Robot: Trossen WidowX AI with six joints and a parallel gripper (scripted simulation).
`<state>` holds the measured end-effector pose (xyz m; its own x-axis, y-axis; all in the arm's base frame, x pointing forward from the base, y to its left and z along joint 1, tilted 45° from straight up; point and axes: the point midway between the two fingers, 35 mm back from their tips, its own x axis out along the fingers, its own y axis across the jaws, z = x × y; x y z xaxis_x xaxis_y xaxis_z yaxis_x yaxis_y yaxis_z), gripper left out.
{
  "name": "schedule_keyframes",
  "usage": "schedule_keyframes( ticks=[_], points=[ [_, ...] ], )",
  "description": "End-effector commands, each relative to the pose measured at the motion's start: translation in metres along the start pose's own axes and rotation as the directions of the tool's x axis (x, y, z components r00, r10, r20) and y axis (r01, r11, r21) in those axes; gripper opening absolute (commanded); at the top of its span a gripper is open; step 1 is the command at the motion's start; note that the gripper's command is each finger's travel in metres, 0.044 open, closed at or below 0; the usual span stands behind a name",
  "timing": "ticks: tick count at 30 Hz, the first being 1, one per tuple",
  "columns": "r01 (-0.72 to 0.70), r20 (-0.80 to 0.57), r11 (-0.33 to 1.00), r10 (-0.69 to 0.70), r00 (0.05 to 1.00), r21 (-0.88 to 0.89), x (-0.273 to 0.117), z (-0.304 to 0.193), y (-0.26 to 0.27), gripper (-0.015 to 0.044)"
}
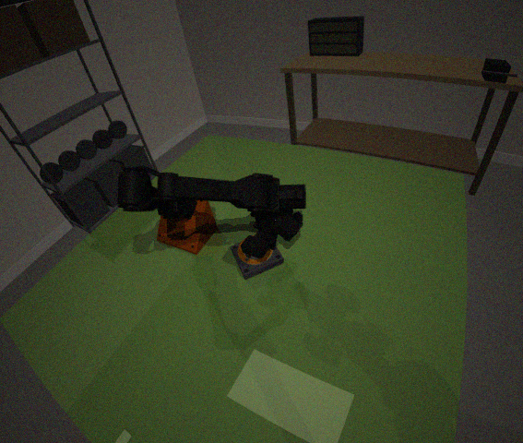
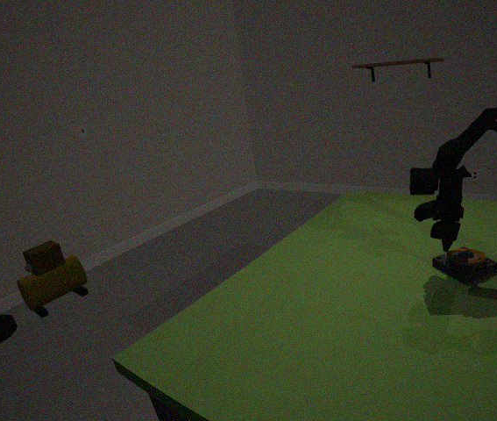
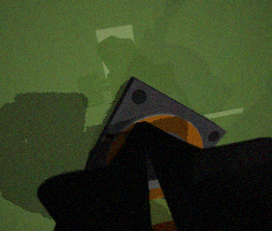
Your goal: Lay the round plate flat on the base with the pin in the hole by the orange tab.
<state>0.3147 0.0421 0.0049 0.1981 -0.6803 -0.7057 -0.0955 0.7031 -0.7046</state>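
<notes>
gripper [image 2: 445, 248] points straight down with its jaws pressed together and nothing between them, its tip at the near edge of the round plate [image 2: 465, 256]; whether it touches the plate cannot be told in this dim light. the plate is a flat orange ring lying on a square grey base [image 2: 465, 267], which rests on the green surface [image 2: 284, 317] just beside the arm's orange pedestal [image 1: 187, 229]. in the wrist view the dark fingers cover most of the ring, leaving an orange arc [image 3: 176, 127] and two round holes at the base's corners [image 3: 138, 96]; the pin, the tab and the post are hidden. a pale rectangular patch [image 1: 290, 395] lies on the surface well apart from the base. against the walls stand a metal shelf rack [image 1: 61, 114] holding dark balls and boxes, and a wooden bench [image 1: 395, 104] carrying a dark slatted crate [image 1: 336, 36].
</notes>
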Motion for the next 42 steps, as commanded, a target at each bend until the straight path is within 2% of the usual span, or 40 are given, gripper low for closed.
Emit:
schedule_keyframes(
  ticks=[1,42],
  points=[
    [-0.006,-0.017,1.000,0.006,1.000,-0.010,0.0034,-0.0059,0.0062,0.0000],
    [-0.006,-0.017,1.000,0.006,1.000,-0.010,0.0025,-0.0081,0.0121,0.0000]
  ],
)
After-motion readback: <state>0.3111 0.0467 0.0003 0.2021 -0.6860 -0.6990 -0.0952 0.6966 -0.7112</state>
